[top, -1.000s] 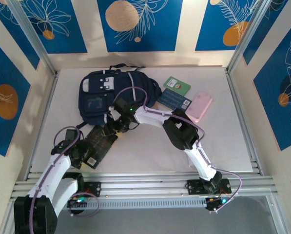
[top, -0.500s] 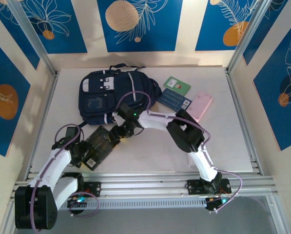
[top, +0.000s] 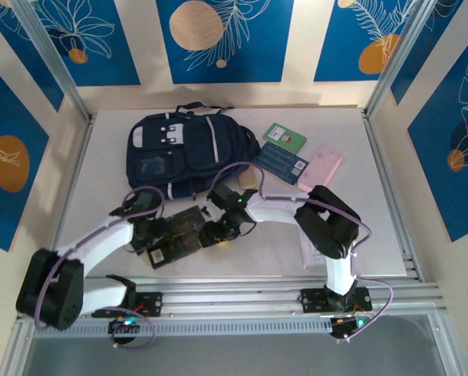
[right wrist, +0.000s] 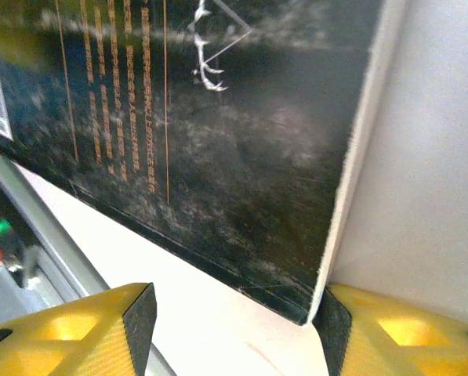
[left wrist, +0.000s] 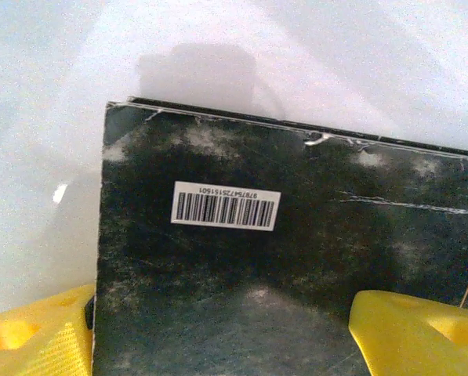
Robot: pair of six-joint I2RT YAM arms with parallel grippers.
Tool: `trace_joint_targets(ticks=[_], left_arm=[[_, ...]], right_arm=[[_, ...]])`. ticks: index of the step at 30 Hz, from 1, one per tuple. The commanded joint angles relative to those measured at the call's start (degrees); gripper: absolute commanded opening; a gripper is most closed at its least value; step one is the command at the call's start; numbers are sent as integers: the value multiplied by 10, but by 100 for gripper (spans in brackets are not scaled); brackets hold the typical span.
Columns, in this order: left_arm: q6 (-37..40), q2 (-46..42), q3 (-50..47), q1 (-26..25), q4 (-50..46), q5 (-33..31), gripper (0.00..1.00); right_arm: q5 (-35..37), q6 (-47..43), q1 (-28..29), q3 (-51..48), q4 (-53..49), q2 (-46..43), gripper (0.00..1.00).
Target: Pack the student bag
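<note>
- The large navy-blue fabric backpack (top: 188,149) lies flat at the 11 o'clock part of the white table (top: 375,219).
- At its 3 o'clock lie a green booklet (top: 284,137), a dark-blue booklet (top: 281,162) and a pink rectangular case (top: 320,169).
- At its 6 o'clock, just beside it, lies a black glossy book (top: 183,227).
- The left gripper (left wrist: 222,321) reaches in low from 8 o'clock, its fingers spread wide over the book's barcode corner.
- The right gripper (right wrist: 235,313), its arm folded in from 4 o'clock, has its jaws apart astride the opposite corner, not clamped.

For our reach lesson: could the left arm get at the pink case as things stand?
Probably not. The pink case lies off to the right, and the right arm stretches across between it and the left claw, which is at the book.
</note>
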Motion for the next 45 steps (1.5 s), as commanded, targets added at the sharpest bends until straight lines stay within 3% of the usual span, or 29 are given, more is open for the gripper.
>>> trace_joint_targets(ticks=[1,6,11,13,17,22,26,34,40,45], left_arm=[[15,93,19,-80,208,210,78],[52,136,87,-139,210,201,78],[83,133,115,-141,174,179,81],[99,129,118,-141,164,179,84],[123,127,119,-140,164,187,87],[137,156,114,-140,210,242,86],[140,174,118,-140,220,255,83],[144,183,125,-141,205,238,78],[145,193,131,-141,203,239,76],[145,198,135,-141,205,241,73]], right_arm=[[-5,0,22,-32,16,-37,58],[68,12,10,-74,-39,-103,66],[127,22,-11,-102,-89,-161,82],[113,31,-36,-120,-77,-183,86],[12,69,-107,-151,-3,-201,86],[-72,95,-179,-158,72,-170,79],[-46,86,-210,-144,54,-164,77],[84,65,-232,-149,-20,-197,75],[93,62,-235,-152,-31,-180,75],[43,62,-237,-158,4,-164,73]])
